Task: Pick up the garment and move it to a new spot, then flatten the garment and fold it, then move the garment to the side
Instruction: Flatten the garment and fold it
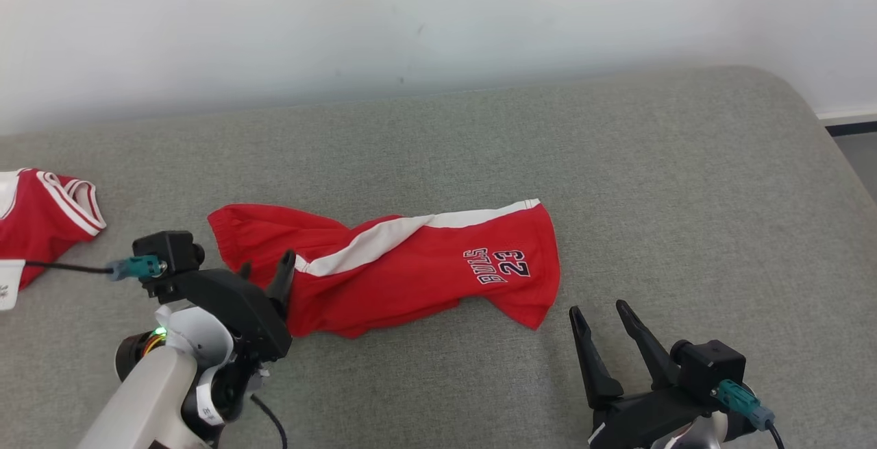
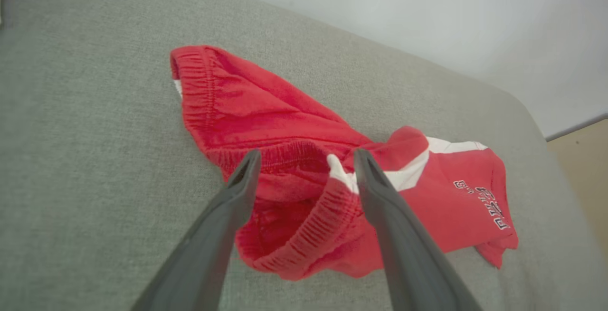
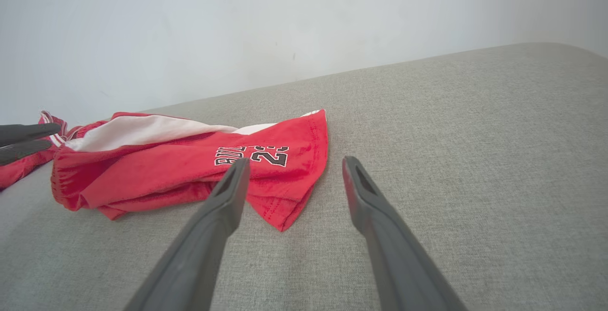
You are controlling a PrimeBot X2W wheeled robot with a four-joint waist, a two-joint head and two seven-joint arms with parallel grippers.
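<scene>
Red shorts (image 1: pixel 411 277) with a white side stripe and "BULLS 23" print lie crumpled lengthwise on the grey cushion (image 1: pixel 685 195). My left gripper (image 1: pixel 266 269) hovers open at their left end. In the left wrist view its fingers straddle the bunched elastic waistband of the shorts (image 2: pixel 266 111), with the left gripper (image 2: pixel 308 156) holding nothing. My right gripper (image 1: pixel 598 309) is open just off the lower right corner of the shorts. In the right wrist view the right gripper (image 3: pixel 295 163) points at the printed leg hem of the shorts (image 3: pixel 166 173), apart from it.
A second red and white jersey (image 1: pixel 41 219) lies at the cushion's far left edge. A pale wall runs behind the cushion. The cushion's rounded right end drops to the floor (image 1: pixel 856 154). Bare grey cushion stretches to the right of the shorts and in front of them.
</scene>
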